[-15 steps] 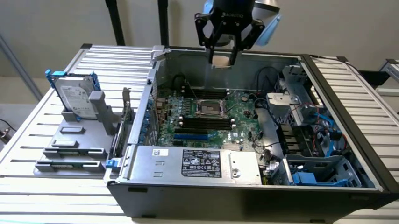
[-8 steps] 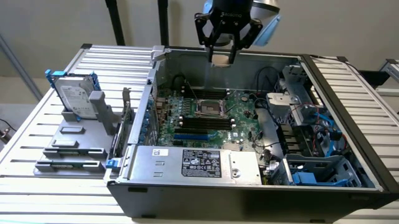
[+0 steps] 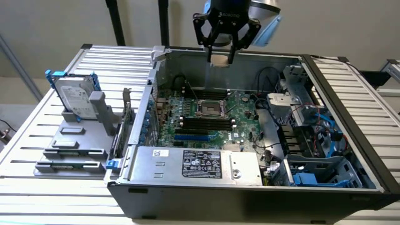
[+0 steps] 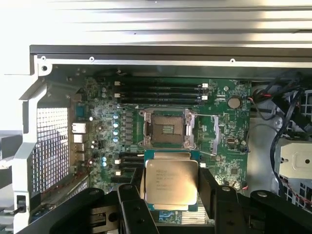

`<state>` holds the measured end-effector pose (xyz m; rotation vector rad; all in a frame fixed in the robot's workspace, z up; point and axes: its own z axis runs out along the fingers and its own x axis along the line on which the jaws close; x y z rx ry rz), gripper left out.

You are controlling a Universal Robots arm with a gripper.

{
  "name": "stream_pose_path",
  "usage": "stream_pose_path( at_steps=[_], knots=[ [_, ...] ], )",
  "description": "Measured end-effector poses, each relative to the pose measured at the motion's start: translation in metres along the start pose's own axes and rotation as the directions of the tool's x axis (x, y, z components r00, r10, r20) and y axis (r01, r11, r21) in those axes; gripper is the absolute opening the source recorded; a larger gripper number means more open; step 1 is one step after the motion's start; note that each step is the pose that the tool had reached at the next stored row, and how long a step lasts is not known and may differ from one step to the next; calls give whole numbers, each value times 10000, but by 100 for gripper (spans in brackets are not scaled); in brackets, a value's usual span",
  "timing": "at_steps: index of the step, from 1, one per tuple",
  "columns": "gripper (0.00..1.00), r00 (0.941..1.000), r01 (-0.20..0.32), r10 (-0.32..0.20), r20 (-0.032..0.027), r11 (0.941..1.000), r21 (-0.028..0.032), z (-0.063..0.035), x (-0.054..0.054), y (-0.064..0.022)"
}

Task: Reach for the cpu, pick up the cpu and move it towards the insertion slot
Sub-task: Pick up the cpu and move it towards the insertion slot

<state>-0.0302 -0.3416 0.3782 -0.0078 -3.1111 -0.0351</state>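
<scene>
My gripper (image 3: 220,60) hangs high over the back of the open computer case, shut on the cpu (image 3: 220,60), a small pale square between the black fingers. In the wrist view the cpu (image 4: 171,181) shows its silvery metal top and green rim, held between the two fingers (image 4: 131,204). The insertion slot (image 3: 209,109) sits on the green board below, a shiny metal frame with a dark centre. In the wrist view the insertion slot (image 4: 166,128) lies just beyond the held cpu, apart from it.
Black memory slots (image 3: 203,124) run beside the socket. A power supply (image 3: 196,164) fills the case's front. Cables and drive bays (image 3: 312,136) crowd the exterior view's right. A hard drive (image 3: 76,98) stands in a grey tray at the left, on the slatted table (image 3: 37,136).
</scene>
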Motion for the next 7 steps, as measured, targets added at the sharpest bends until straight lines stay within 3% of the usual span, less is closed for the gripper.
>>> stream_pose_path(
  at_steps=[7],
  knots=[
    [54,10000,-4,4,2,10000,-2,1,0,1]
  ],
)
